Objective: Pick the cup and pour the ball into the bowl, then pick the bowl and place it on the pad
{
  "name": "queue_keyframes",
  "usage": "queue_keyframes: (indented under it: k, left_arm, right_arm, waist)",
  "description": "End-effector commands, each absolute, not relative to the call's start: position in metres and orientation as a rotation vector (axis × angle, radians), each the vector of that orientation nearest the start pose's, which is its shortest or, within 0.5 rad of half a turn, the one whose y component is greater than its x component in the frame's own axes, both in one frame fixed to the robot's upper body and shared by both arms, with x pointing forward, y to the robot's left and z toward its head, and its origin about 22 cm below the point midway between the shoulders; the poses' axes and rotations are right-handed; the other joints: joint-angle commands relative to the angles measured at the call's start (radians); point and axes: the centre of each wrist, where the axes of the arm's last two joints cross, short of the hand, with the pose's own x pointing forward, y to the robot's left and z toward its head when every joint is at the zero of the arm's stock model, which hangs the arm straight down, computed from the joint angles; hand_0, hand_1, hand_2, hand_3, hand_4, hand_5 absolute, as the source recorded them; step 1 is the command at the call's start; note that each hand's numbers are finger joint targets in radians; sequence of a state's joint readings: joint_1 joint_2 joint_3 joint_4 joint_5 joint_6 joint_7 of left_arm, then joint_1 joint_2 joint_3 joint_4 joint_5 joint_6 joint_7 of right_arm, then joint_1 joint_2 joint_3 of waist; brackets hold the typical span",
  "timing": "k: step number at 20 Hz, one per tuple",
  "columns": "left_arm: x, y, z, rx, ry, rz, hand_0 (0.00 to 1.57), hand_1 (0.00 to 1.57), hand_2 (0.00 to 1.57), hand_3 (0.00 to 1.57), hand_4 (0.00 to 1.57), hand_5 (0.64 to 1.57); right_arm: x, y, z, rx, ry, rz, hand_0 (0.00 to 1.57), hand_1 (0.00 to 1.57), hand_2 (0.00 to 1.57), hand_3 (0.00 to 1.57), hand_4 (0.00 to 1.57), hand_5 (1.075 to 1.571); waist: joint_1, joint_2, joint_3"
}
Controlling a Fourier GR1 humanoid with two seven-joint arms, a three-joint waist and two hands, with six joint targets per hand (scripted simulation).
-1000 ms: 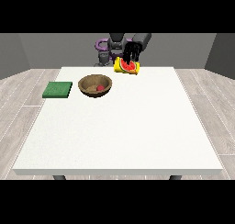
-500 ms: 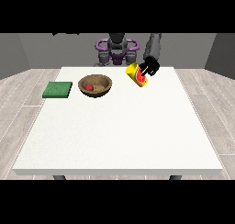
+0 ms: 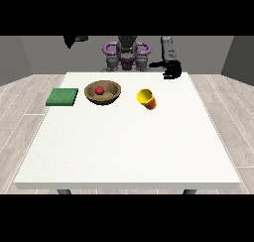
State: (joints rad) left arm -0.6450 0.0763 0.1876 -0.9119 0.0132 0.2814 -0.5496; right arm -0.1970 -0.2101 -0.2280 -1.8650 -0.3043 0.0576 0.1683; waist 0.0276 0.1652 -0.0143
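The brown bowl (image 3: 102, 92) stands on the white table (image 3: 129, 147) at the far left-centre, with the red ball (image 3: 99, 90) inside it. To its right the yellow and red cup (image 3: 148, 99) is tipped over, its yellow mouth turned up and left, and no hand touches it. The hand at the view's right (image 3: 171, 69) hovers over the table's far edge, up and right of the cup, fingers relaxed and holding nothing. The hand at the view's left (image 3: 69, 41) is raised high beyond the table's far left corner. The green pad (image 3: 62, 96) lies flat left of the bowl.
The robot's torso (image 3: 127, 57) stands behind the far edge. The wide near half of the table holds no objects.
The hand at the view's right has let go of the cup and drawn back up and to the right. The cup has come down beside the bowl. The bowl and pad have not moved, but the ball has rolled inside the bowl.
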Motion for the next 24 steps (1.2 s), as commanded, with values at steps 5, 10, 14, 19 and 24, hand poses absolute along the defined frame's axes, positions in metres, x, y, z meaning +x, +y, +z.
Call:
queue_keyframes:
  k: [5, 10, 14, 19, 24]
  left_arm:
    - [0.397, 0.317, 0.067, -0.062, -2.189, 0.187, 0.00, 0.00, 0.00, 0.00, 0.00, 1.551]
    - [0.402, 0.357, 0.120, -0.012, -2.175, 0.079, 0.00, 0.00, 0.00, 0.00, 0.00, 1.531]
    - [0.407, 0.368, 0.189, 0.061, -2.255, 0.013, 0.00, 0.00, 0.00, 0.00, 0.00, 1.521]
    - [0.401, 0.384, 0.251, 0.121, -2.236, -0.027, 0.00, 0.00, 0.00, 0.00, 0.00, 1.523]
    - [0.391, 0.397, 0.252, 0.108, -2.264, -0.056, 0.00, 0.00, 0.00, 0.00, 0.00, 1.544]
  right_arm:
    - [0.252, -0.252, 0.169, 0.034, -1.985, -0.055, 0.00, 0.00, 0.00, 0.00, 0.50, 1.567]
    - [0.274, -0.250, 0.124, 0.034, -1.900, -0.070, 0.00, 0.00, 0.00, 0.00, 0.48, 1.569]
    - [0.290, -0.251, 0.081, 0.057, -1.893, -0.154, 0.00, 0.00, 0.00, 0.00, 0.41, 1.568]
    - [0.307, -0.276, 0.052, 0.107, -1.815, -0.161, 0.00, 0.00, 0.00, 0.00, 0.39, 1.570]
    - [0.312, -0.286, 0.006, 0.107, -1.801, -0.198, 0.00, 0.00, 0.00, 0.00, 0.32, 1.571]
  waist:
    - [0.014, 0.126, 0.0119]
    - [0.027, 0.130, 0.0144]
    - [0.034, 0.165, 0.0163]
    - [0.009, 0.161, 0.0168]
    - [0.020, 0.168, 0.0155]
